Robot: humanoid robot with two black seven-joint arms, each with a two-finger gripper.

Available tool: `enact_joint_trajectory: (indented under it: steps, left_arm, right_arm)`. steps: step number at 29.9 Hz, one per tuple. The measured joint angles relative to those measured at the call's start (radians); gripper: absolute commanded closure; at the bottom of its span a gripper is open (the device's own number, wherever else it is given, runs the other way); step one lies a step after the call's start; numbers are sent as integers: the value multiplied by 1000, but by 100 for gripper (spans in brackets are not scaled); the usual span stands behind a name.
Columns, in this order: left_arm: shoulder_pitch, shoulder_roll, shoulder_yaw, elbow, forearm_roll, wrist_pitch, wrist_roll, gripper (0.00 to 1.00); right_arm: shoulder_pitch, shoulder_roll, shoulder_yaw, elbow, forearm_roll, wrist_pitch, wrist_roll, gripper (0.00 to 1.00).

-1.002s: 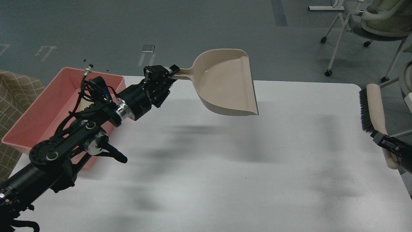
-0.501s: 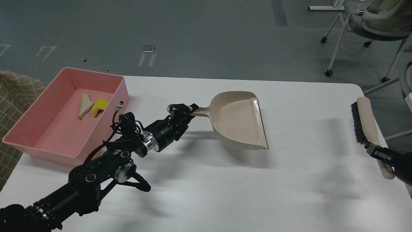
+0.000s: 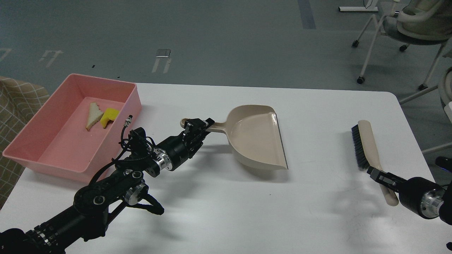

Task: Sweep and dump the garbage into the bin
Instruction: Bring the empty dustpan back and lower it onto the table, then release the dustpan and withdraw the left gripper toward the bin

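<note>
The table point(image 3: 226, 211) has its widest bare stretch across the lower middle of the frame, open from the left arm point(image 3: 106, 183) over to the right gripper point(image 3: 379, 175). A second open lane runs along the far edge, behind the dustpan point(image 3: 256, 135). The dustpan sits mid-table and blocks the centre, with the left gripper point(image 3: 197, 127) closed on its handle. Between dustpan and brush point(image 3: 365, 148) there is a clear gap of bare top. The bin point(image 3: 42, 148) fills the upper left corner; its raised walls bar any low sideways entry, though its open top is unobstructed above the garbage point(image 3: 102, 116). The brush, gripped at its handle, closes off the right edge.
</note>
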Motion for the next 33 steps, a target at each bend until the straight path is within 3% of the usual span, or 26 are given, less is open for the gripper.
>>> enact_joint_trajectory:
  steps: [5,15,16,20,33]
  left_arm:
    - [0,-6,1,-3,0,3,6,35]
    - [-5,60,-4,-15,-12,28,12,17]
    - [-6,71,-4,-21,-13,27,13,16]
    - [-8,116,-6,-37,-16,27,14,13]
    - [-43,289,-24,-134,-93,18,10,12]
  right_arm:
    - [-1,2,-1,-2,1,0,0,69]
    - [0,3,6,2,2,0,0,50]
    - [0,3,7,3,3,0,0,43]
    - [0,4,22,8,7,0,0,0]
    - [-14,-4,130,38,17,0,-2,0]
